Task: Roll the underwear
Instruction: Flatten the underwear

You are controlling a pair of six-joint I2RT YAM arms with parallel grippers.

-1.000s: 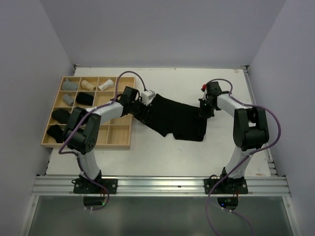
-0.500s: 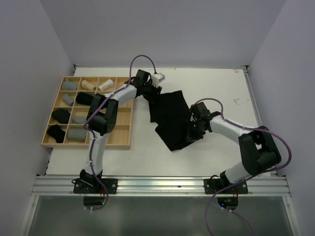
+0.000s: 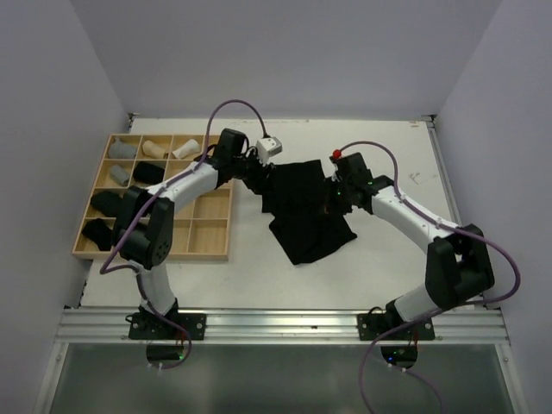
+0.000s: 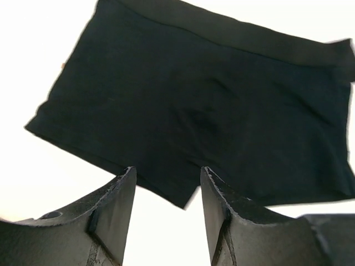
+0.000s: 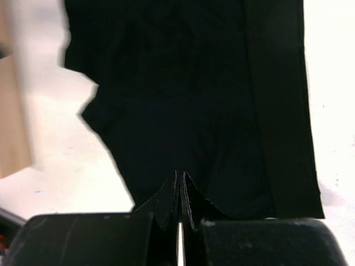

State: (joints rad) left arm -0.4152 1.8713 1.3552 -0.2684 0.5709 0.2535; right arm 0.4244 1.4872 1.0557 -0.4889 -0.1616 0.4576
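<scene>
Seen from above, the black underwear (image 3: 306,216) lies spread flat near the middle of the white worktop (image 3: 379,259), with one arm at each side of it. The left end effector (image 3: 258,178) is at its upper left corner and the right end effector (image 3: 337,197) at its right edge, but this view is too dark and small to show how either pair of fingers stands. The left wrist view settles that for its side. The fingers are spread apart with nothing between them, and the garment lies flat just beyond the tips, its waistband along the far edge. In the right wrist view the fingers are pressed tightly together over the cloth, and I cannot tell whether any fabric is caught between them. The overhead view shows the wooden tray (image 3: 211,235) to the left, where short rolls (image 3: 153,148) in grey, beige, white and black sit in separate compartments.
</scene>
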